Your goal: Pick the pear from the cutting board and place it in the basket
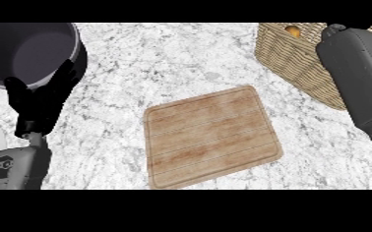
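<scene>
Even, fairly bright light is falling on the white speckled marble tabletop [181,54], without glare. The brown wooden cutting board [210,135] is casting only a thin shadow along its near edge. Left of the board, the dark round pot [40,54] is staying deeply shaded inside.

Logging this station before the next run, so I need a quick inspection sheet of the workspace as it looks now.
Surface: marble counter, white with grey veins.
Job's things: cutting board at centre, bare; basket at upper right with something yellow-orange inside, probably the pear.
Clutter: dark pot at upper left.
Hands: left hand open, fingers up, resting at left edge in front of the pot; right hand over the basket, fingers hidden.
Cables: nothing seen.
Surroundings: nothing seen.
</scene>
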